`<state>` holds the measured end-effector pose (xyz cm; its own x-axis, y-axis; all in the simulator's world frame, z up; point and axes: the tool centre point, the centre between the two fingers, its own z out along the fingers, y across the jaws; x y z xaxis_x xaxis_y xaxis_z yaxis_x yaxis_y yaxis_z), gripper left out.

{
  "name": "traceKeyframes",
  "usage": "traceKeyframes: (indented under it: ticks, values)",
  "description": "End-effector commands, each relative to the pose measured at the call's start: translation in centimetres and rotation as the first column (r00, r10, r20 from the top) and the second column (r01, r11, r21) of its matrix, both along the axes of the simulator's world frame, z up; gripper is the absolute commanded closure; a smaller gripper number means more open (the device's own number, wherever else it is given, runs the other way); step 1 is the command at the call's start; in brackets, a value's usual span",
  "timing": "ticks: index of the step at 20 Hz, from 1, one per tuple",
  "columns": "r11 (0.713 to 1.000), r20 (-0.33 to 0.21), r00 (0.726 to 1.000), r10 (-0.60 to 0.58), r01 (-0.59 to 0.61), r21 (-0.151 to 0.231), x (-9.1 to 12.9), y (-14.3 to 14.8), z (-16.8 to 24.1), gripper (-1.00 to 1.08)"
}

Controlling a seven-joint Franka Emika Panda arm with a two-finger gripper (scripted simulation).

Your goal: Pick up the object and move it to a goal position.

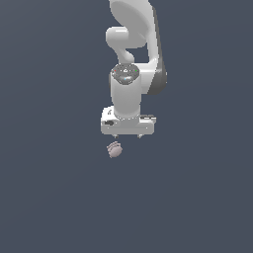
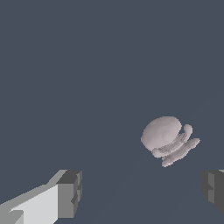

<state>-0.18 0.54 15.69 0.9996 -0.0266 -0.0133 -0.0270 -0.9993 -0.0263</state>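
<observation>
The object (image 1: 114, 149) is a tiny rounded pale pinkish-grey lump with faint ridges, lying on the dark grey floor. In the wrist view it (image 2: 167, 140) shows as a rounded dome with several curved ridges on one side. My gripper (image 1: 127, 135) hangs above and just behind it, pointing down, offset toward the exterior view's right. The fingers (image 2: 70, 192) are spread wide apart and hold nothing; only their short tips show under the hand. The object sits apart from both fingers, closer to one of them in the wrist view.
The white arm (image 1: 133, 59) rises behind the gripper toward the top of the exterior view. The floor (image 1: 49, 197) is a plain dark blue-grey surface with no other objects in view.
</observation>
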Motion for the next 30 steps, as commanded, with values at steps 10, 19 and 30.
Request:
traceKeyframes:
  ticks: [10,19,30]
  values:
    - [0.999,0.045,0.999,-0.023,0.021,0.030,1.4,0.5,2.0,-0.92]
    - [0.999,0.046,0.998,-0.033,0.031,0.031,1.4,0.5,2.0,-0.92]
    - [0.982,0.031,0.982,-0.187,0.186,0.030,1.3,-0.6,0.4,-0.92]
